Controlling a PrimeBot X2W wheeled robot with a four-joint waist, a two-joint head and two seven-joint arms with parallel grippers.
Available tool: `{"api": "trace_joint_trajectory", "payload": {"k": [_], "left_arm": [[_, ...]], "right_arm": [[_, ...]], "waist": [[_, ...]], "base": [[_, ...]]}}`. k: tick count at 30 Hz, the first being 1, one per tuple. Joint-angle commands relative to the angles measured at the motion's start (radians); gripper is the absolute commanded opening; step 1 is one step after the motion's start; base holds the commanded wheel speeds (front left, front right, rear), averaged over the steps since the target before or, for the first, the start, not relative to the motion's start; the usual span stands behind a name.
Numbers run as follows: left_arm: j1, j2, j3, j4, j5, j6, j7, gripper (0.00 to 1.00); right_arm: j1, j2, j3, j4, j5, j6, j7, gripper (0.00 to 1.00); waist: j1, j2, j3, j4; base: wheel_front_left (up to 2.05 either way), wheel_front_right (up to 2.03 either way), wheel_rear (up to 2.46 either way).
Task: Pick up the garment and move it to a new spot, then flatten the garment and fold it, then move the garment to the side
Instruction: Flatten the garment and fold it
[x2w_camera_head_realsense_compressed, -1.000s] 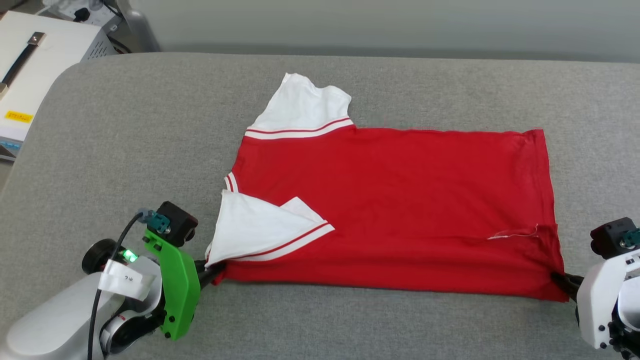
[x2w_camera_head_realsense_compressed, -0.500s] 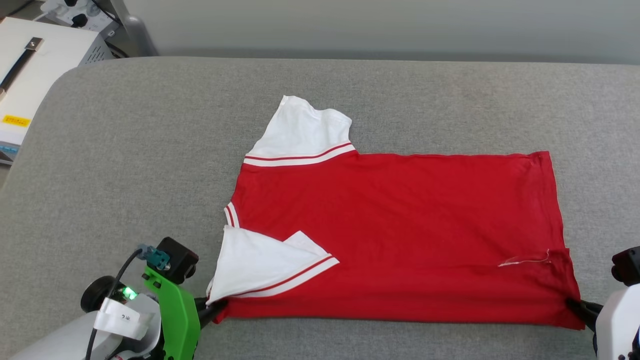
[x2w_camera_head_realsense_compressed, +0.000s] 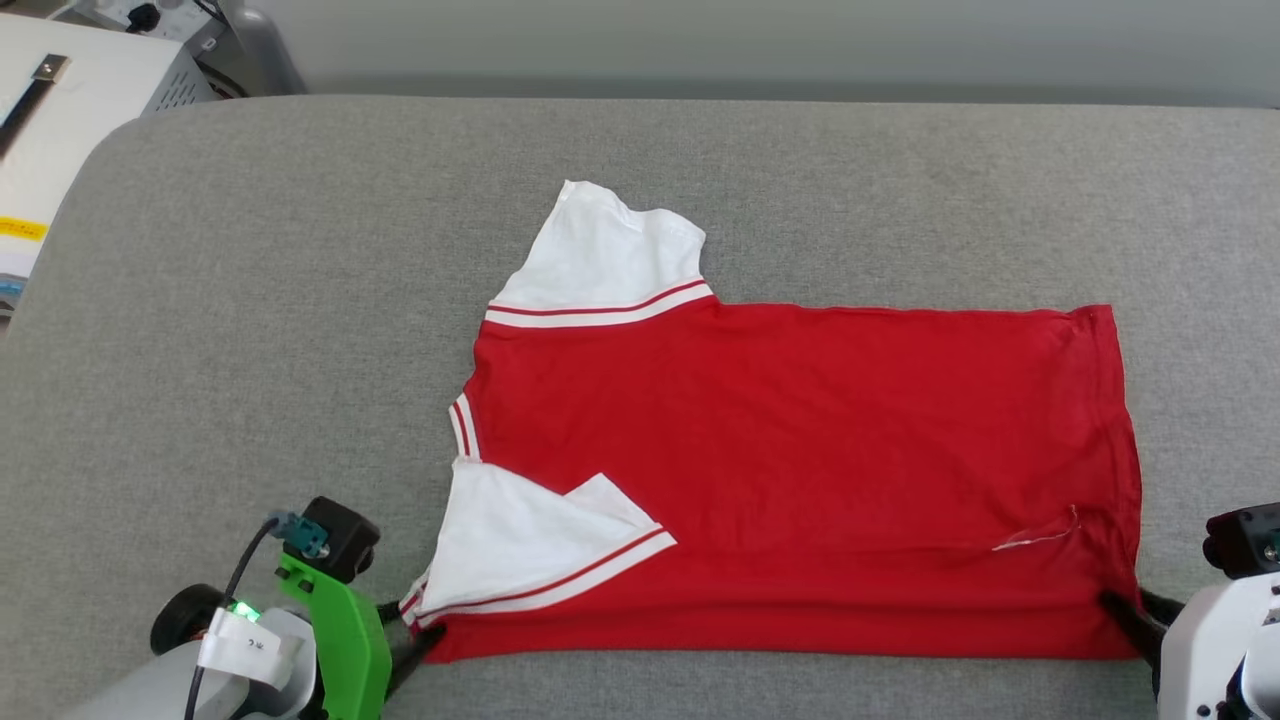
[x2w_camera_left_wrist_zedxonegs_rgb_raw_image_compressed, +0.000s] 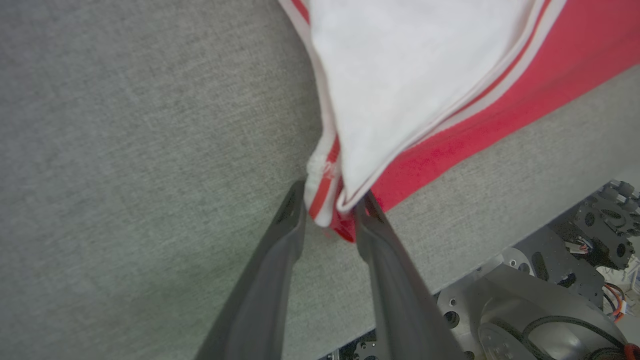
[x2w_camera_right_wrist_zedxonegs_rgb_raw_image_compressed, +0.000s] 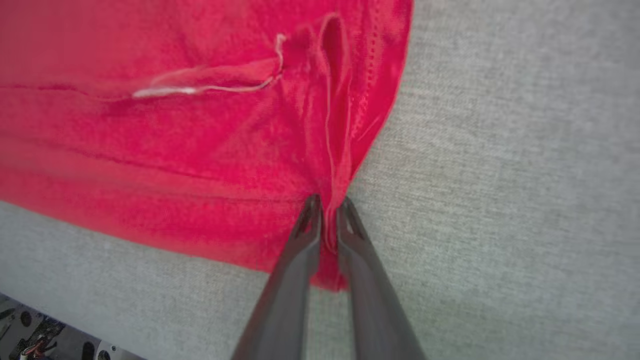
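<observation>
Red and white, the garment (x2w_camera_head_realsense_compressed: 800, 450) is spread flat on the grey cushion (x2w_camera_head_realsense_compressed: 250, 300); soft, light, limp cloth, judged best taken at corners. Its hem corner is pinched by the right gripper (x2w_camera_right_wrist_zedxonegs_rgb_raw_image_compressed: 327, 207); the left gripper (x2w_camera_left_wrist_zedxonegs_rgb_raw_image_compressed: 330, 210) is parted around the sleeve corner

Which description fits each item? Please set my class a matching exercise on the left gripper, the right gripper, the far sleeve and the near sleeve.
Items
1. left gripper
2. right gripper
3. far sleeve
4. near sleeve

Descriptions
A. folded over onto the red body of the garment
B. at the garment's hem-end near corner
C. spread out on the grey surface, beyond the red body
D. at the garment's sleeve-end near corner

Pairs: 1-D, 2-B, 3-C, 4-A
</observation>
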Motion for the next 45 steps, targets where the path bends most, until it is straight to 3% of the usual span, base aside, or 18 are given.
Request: {"api": "trace_joint_trajectory", "payload": {"k": [1,6,13,17,21,25,29,36,45], "left_arm": [[0.014,0.018,0.005,0.003,0.010,0.009,-0.013,1.00],[0.000,0.083,0.021,-0.076,0.042,0.034,-0.020,1.00],[-0.082,0.167,0.106,-0.203,0.069,0.092,-0.045,1.00],[-0.159,0.136,0.167,-0.201,0.114,0.135,-0.117,1.00],[-0.244,0.075,0.199,-0.150,0.147,0.138,-0.162,1.00],[-0.341,0.016,0.220,-0.067,0.150,0.111,-0.166,1.00],[-0.459,-0.030,0.224,0.028,0.139,0.054,-0.107,1.00],[-0.679,-0.086,0.187,0.185,0.076,-0.055,0.167,1.00],[-0.889,-0.154,0.124,0.302,0.016,-0.100,0.462,1.00]], "right_arm": [[-0.018,0.009,-0.011,0.006,-0.015,-0.001,-0.042,1.00],[-0.014,0.024,-0.071,-0.045,-0.069,-0.001,-0.172,1.00],[-0.051,0.128,-0.190,-0.160,-0.196,-0.001,-0.355,1.00],[-0.082,0.204,-0.227,-0.227,-0.268,-0.001,-0.444,1.00],[-0.119,0.271,-0.245,-0.289,-0.323,-0.001,-0.524,1.00],[-0.150,0.307,-0.223,-0.325,-0.345,-0.001,-0.543,1.00],[-0.177,0.324,-0.189,-0.347,-0.348,-0.001,-0.542,1.00],[-0.240,0.329,-0.144,-0.333,-0.357,-0.001,-0.562,1.00],[-0.317,0.328,-0.095,-0.292,-0.356,-0.001,-0.595,1.00]], "waist": [[0.0000,0.0000,-0.026,0.010],[0.0000,0.0000,-0.067,0.018],[0.0000,0.0000,-0.080,0.010],[0.0000,0.0000,-0.061,-0.004],[0.0000,0.0000,-0.016,-0.032],[0.0000,0.0000,0.051,-0.066],[0.0000,0.0000,0.137,-0.101],[0.0000,0.0000,0.275,-0.160],[0.0000,0.0000,0.401,-0.211]], "base": [[0.00,0.00,0.00],[0.00,0.00,0.00],[0.00,0.00,0.00],[0.00,0.00,0.00],[0.00,0.00,0.00],[0.00,0.00,0.00],[0.00,0.00,0.00],[0.00,0.00,0.00],[0.00,0.00,0.00]]}}
